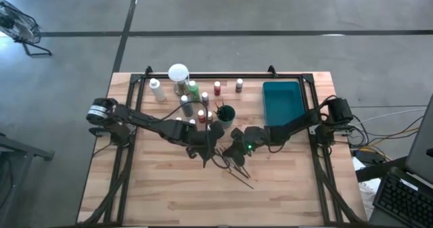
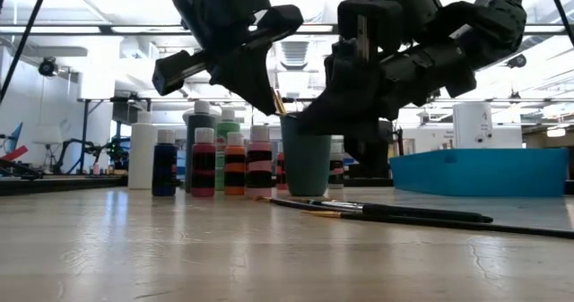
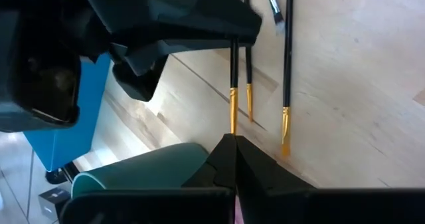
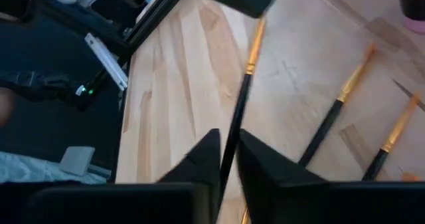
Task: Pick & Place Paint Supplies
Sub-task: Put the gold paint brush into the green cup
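Holding now: I have one brush (image 4: 247, 71) pinched by both arms at once, up in the air over the middle of the table (image 2: 179, 248).
Left gripper (image 3: 234, 141): it is squeezed tight on one end of the brush, with no gap between its fingers.
Right gripper (image 4: 229, 141): its two fingers sit close on each side of the black handle, so I think it is gripping the brush too.
Why both hold it: I think this is a hand-over, where one arm passes the brush to the other so it can be turned or carried the right way.
Where the brush is: it hangs between the two grippers, just in front of the green cup (image 2: 305, 163) and above the wood.
Other brushes: a few loose brushes (image 2: 395, 212) lie flat on the table under the arms, waiting for a turn.
Bottles (image 2: 204, 159): they stand upright in a bunch mostly to the left of the cup, and nothing touches them.
Tray (image 2: 484, 172): the blue tray sits off on the right arm's side.
Arm pose: both arms reach in low from their own sides and bend down, so their tips meet nose to nose.
What I watch for: one gripper must let go only when the other has a firm hold, or the brush drops.
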Controlling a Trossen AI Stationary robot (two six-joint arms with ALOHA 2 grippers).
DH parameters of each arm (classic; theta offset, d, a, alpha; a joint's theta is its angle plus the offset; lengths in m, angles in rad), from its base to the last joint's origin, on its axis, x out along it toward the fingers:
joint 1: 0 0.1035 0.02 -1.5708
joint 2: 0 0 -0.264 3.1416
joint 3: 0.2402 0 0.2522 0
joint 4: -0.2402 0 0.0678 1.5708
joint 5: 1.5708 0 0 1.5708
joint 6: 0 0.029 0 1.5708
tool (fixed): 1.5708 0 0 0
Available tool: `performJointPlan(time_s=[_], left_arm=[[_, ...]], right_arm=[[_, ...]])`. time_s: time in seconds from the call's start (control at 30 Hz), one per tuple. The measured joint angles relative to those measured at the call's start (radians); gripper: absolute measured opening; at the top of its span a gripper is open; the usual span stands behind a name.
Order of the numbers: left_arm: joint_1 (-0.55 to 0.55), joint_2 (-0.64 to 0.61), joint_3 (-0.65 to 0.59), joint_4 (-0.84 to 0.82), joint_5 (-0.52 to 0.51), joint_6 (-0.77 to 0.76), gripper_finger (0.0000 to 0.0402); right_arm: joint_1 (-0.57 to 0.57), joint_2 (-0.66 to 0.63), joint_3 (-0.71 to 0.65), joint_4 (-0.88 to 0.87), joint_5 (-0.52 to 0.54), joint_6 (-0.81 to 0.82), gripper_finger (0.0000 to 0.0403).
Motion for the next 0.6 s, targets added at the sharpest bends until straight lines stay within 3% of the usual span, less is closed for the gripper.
performJointPlan(time_s=[0.27, 0.47, 0.6], left_arm=[[-0.001, 0.000, -0.001, 0.001, 0.002, 0.000, 0.0007], [-0.007, 0.000, -0.003, -0.002, -0.028, -0.026, 0.0049], [-0.011, -0.013, -0.003, -0.069, -0.080, -0.132, 0.0090]], right_arm=[[-0.004, -0.003, -0.001, -0.005, 0.000, 0.018, 0.0011], [-0.005, -0.026, 0.001, -0.007, -0.009, 0.014, 0.0010], [-0.007, -0.089, 0.002, -0.115, -0.008, -0.006, 0.0010]])
